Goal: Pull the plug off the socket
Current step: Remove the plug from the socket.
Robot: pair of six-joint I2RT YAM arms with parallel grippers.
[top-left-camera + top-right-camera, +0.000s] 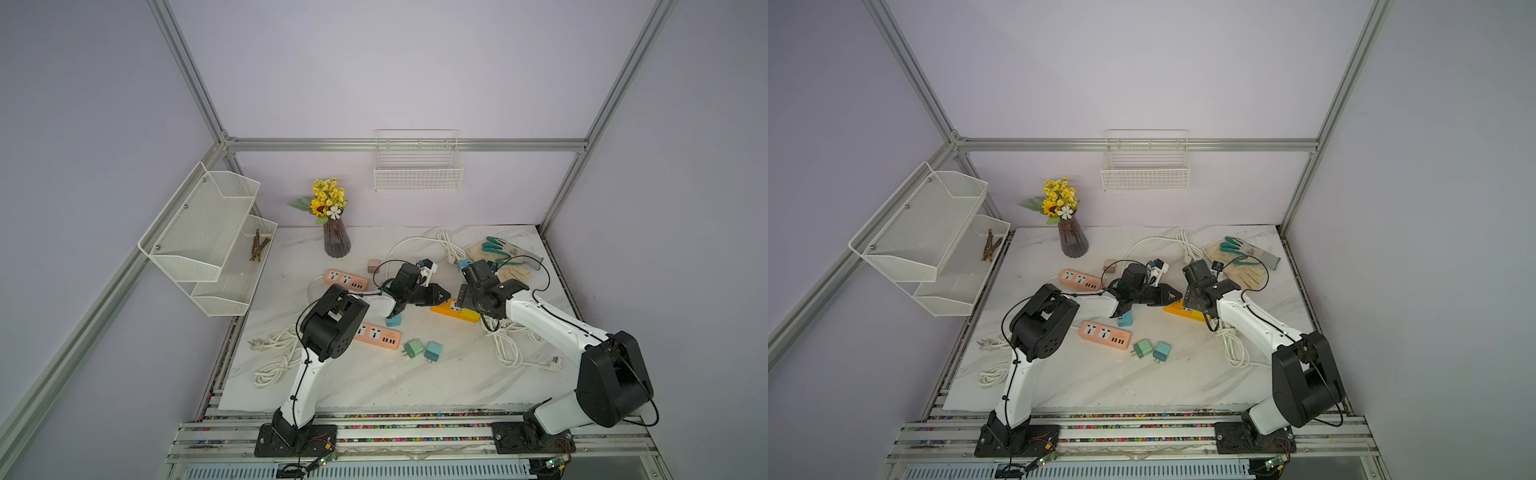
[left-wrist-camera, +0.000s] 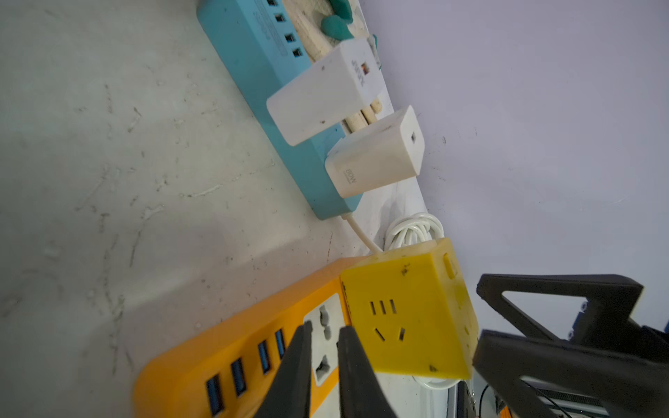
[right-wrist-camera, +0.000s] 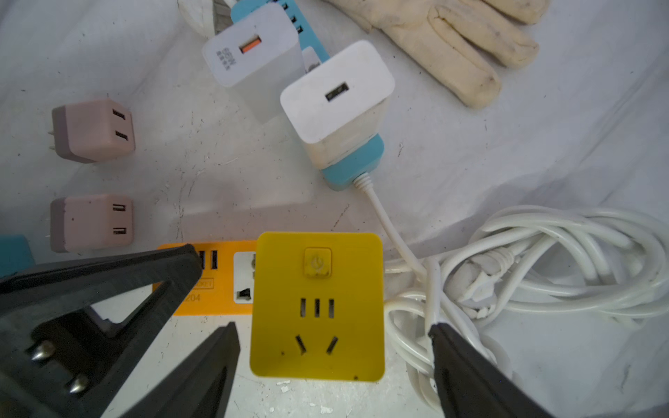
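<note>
Two arms meet over an orange power strip [image 1: 445, 309] near the middle of the counter [image 1: 415, 382]. The yellow cube plug [image 3: 316, 307] stands upright on the end of the strip nearer the right arm, seated in its socket. Its top face shows a power button and several slots.

The right fingers [image 3: 210, 380] are spread wide, one on each side of the cube. Bare counter shows between each finger and the yellow wall, so they grasp nothing. The left fingers [image 2: 295, 376] are drawn almost together, with only a thin slit between them and nothing in it. They sit over the strip's white socket face, just beside the cube. Whether their tips touch the strip cannot be told.

Farther back, a blue power strip [image 2: 249, 65] carries two white chargers [image 3: 336, 94], plugged in side by side. Cream gloves [image 1: 515, 272] lie beyond it. A coil of white cord [image 3: 543, 260] rests beside the cube. Two pink adapters [image 3: 92, 130] lie loose on the counter, apart from the orange strip.

Toward the left arm lie two pink power strips [image 1: 347, 279]. A green adapter [image 1: 413, 348] and a teal adapter [image 1: 433, 352] lie just beside each other nearer the front. A vase of yellow flowers [image 1: 336, 241] stands at the back.
</note>
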